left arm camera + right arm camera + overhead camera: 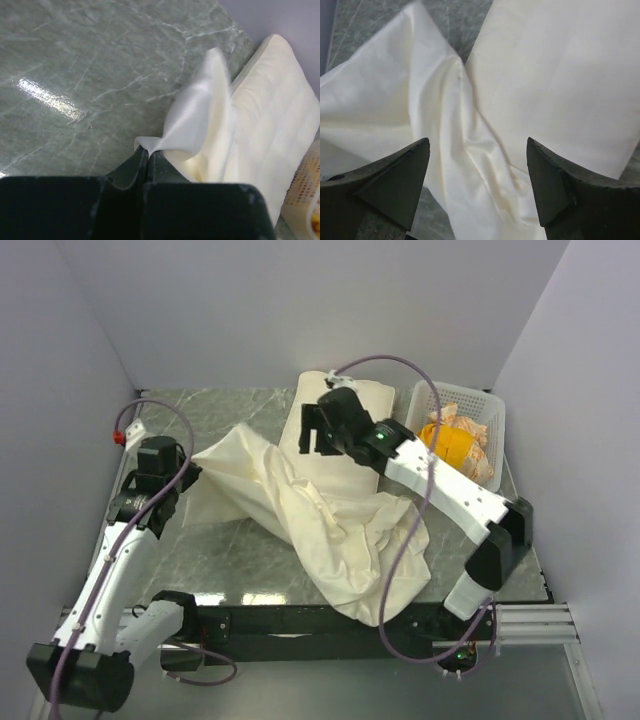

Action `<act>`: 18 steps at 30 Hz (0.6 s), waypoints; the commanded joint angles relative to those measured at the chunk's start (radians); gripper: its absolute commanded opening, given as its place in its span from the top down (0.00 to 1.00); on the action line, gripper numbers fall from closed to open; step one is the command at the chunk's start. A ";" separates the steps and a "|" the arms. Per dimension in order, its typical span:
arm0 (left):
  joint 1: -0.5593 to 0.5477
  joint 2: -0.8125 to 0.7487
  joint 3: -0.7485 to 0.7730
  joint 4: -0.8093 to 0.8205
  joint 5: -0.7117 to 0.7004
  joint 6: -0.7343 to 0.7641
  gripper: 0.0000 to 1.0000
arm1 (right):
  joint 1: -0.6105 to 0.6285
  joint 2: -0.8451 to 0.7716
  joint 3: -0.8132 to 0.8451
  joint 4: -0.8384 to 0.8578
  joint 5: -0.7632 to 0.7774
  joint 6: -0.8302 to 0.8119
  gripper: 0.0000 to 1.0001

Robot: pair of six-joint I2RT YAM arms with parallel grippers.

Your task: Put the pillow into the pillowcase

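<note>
The plump cream pillow (365,405) lies at the back middle of the table, partly under my right arm. The limp cream pillowcase (320,520) sprawls from the left middle to the front edge and overlaps the pillow's near end. My left gripper (188,472) is shut on a corner of the pillowcase (192,125), pinched between its fingertips (148,154); the pillow (280,125) lies just beyond. My right gripper (318,430) is open and empty, hovering above the seam where the pillowcase (435,150) meets the pillow (560,80).
A white slotted basket (488,405) at the back right holds an orange-yellow cloth (455,445). Grey walls close in the back and both sides. The pillowcase hangs over the table's front edge (250,602).
</note>
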 commanded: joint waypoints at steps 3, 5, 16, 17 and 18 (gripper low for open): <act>0.197 0.040 -0.051 0.179 0.363 0.018 0.99 | 0.003 -0.447 -0.393 0.017 0.132 0.106 0.14; 0.199 0.049 -0.055 0.188 0.363 0.017 0.99 | 0.006 -0.611 -0.627 0.072 0.080 0.155 0.14; 0.205 0.035 -0.018 0.173 0.375 0.053 0.99 | 0.122 -0.904 -1.154 0.176 -0.065 0.349 0.21; 0.205 0.035 -0.015 0.170 0.375 0.053 0.99 | 0.133 -0.873 -1.159 0.184 -0.068 0.350 0.21; 0.205 0.035 -0.015 0.165 0.375 0.053 0.99 | 0.147 -0.859 -1.167 0.190 -0.071 0.359 0.21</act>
